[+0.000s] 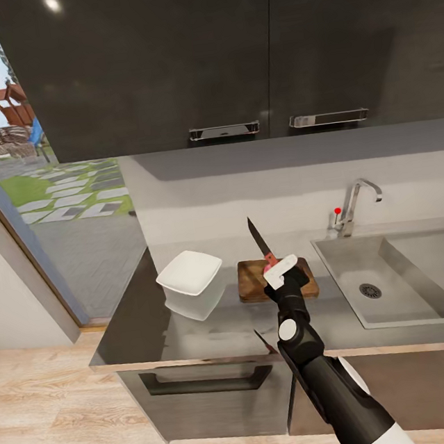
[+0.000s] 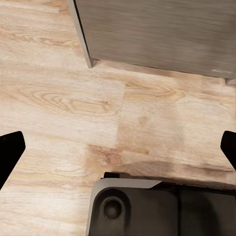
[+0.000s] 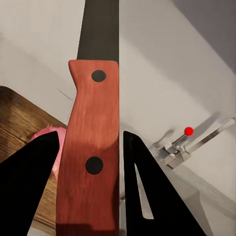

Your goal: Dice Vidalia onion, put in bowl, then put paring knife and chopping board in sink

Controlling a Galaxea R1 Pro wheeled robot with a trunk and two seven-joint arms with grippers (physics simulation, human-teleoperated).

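Observation:
My right gripper (image 1: 282,271) is shut on the paring knife (image 1: 258,238), just above the chopping board (image 1: 252,281). The dark blade points up toward the wall. In the right wrist view the red handle (image 3: 91,147) is clamped between the black fingers (image 3: 157,196). The pinkish Vidalia onion (image 3: 53,143) lies on the board (image 3: 19,123) just behind the handle. The white bowl (image 1: 189,274) stands on the countertop (image 1: 145,330), left of the board. The sink (image 1: 423,258) is to the right. My left gripper (image 2: 118,147) hangs open over the floor. The diced onion is out of view.
The chrome tap (image 1: 354,203) with its red knob (image 3: 188,131) stands behind the sink's left end. Dark wall cabinets (image 1: 228,53) hang above the countertop. A glass door (image 1: 51,202) is on the left. The robot base (image 2: 157,206) and the wooden floor (image 2: 59,98) are below.

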